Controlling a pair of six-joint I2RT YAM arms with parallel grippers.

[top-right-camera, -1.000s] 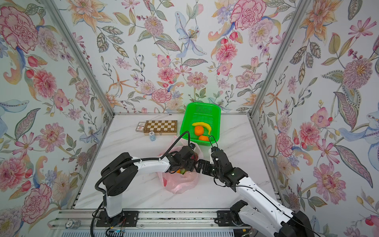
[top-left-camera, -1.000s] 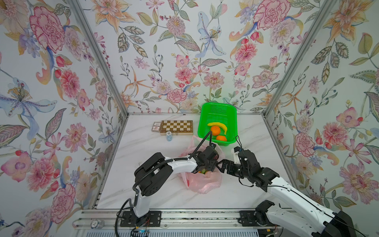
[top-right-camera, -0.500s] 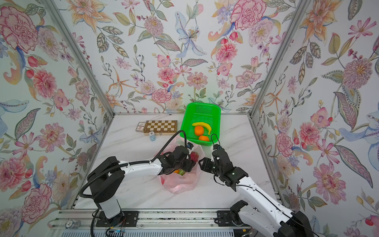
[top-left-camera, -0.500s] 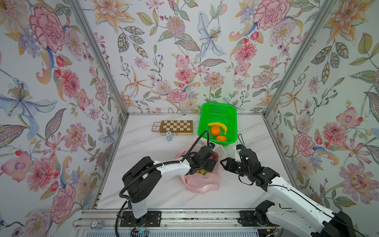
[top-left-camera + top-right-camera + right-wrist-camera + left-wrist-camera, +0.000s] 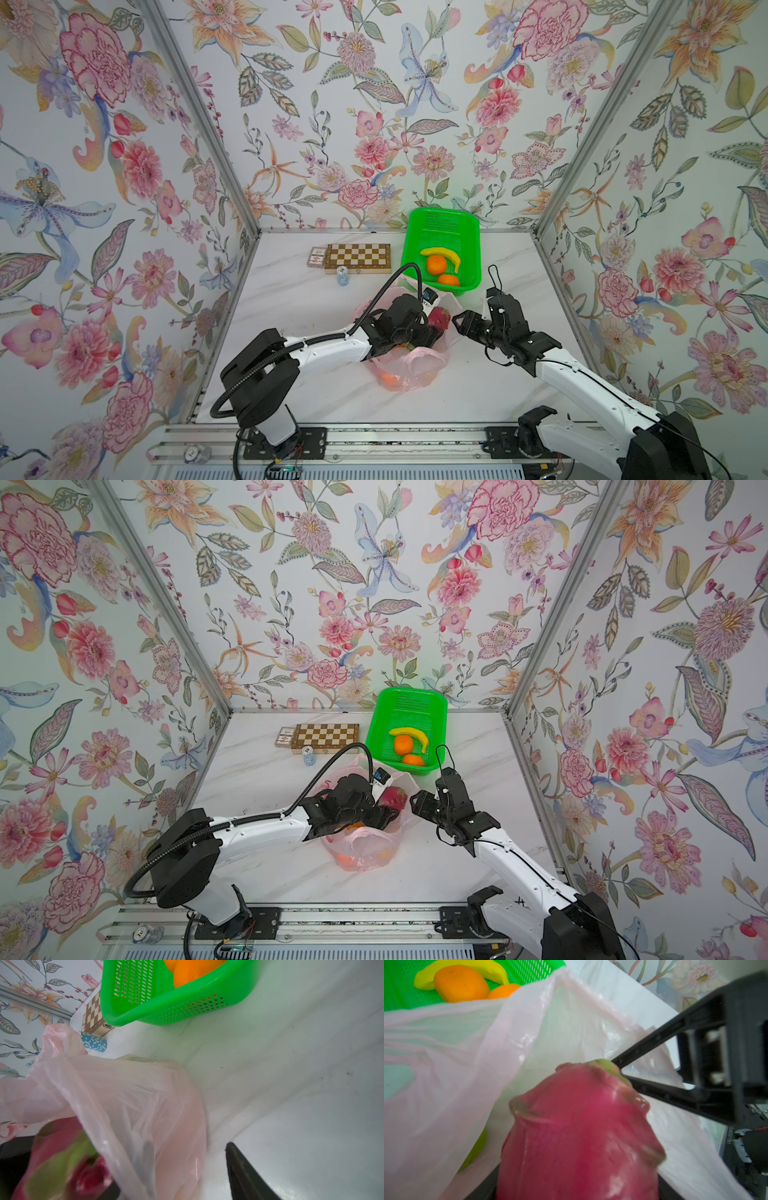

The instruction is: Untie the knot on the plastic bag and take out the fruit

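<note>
The pale-pink plastic bag [image 5: 409,365] [image 5: 365,850] lies on the marble table with its mouth open; the knot does not show. My left gripper [image 5: 432,326] [image 5: 384,810] is at the bag's mouth, shut on a magenta dragon fruit [image 5: 439,318] [image 5: 581,1136]. That fruit fills the space between the jaws in the left wrist view. An orange [image 5: 388,378] and a green fruit [image 5: 477,1147] show through the bag [image 5: 467,1064]. My right gripper [image 5: 459,324] [image 5: 415,802] stands open at the bag's right edge. One of its fingers [image 5: 245,1172] is over bare table, the other behind the film [image 5: 135,1095].
A green perforated basket [image 5: 440,226] behind the bag holds a banana [image 5: 442,253] and two oranges. To its left, near the back wall, are a chessboard [image 5: 357,257], a small card box [image 5: 316,256] and a blue chip stack [image 5: 341,275]. Flowered walls enclose three sides.
The left arm's elbow has swung down toward the front left while its gripper stayed at the bag's mouth. The right gripper's jaws have narrowed and it has drawn back slightly from the bag.
</note>
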